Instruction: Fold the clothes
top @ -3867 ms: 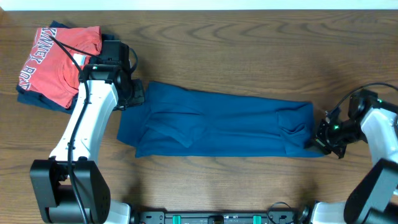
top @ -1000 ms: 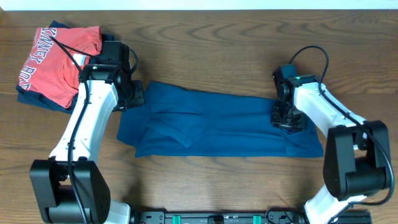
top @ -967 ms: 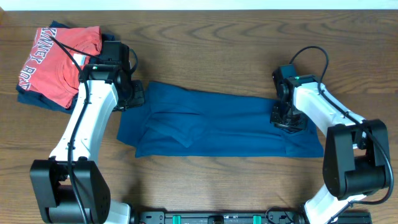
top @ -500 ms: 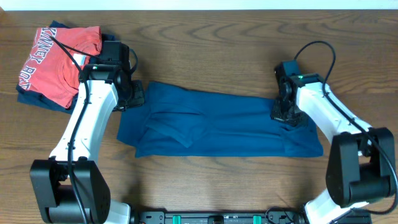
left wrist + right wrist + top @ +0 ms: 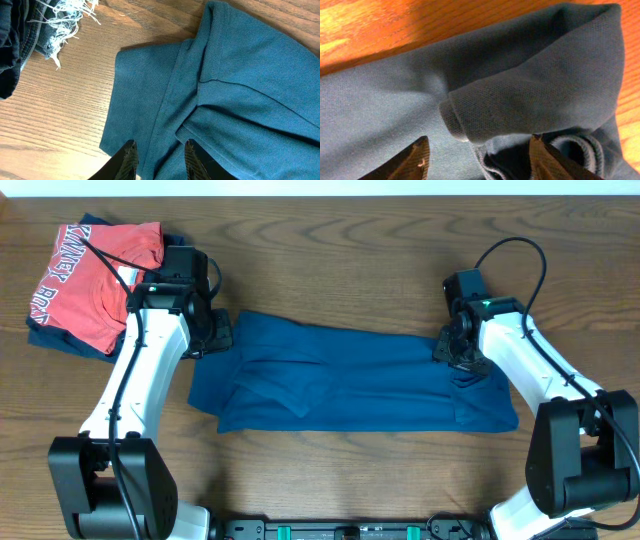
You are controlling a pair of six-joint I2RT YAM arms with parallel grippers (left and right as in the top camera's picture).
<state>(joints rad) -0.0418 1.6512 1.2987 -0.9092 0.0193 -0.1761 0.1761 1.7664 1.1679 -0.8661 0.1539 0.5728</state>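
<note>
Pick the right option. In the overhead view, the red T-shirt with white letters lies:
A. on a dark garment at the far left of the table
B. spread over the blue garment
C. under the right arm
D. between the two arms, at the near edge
A: the red T-shirt rests on a dark garment at the far left of the table, apart from the blue garment.

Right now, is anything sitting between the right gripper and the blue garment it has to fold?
Nothing visible. The right gripper, jaws open, is directly over a rolled fold of the blue garment, with only its fabric below.
</note>
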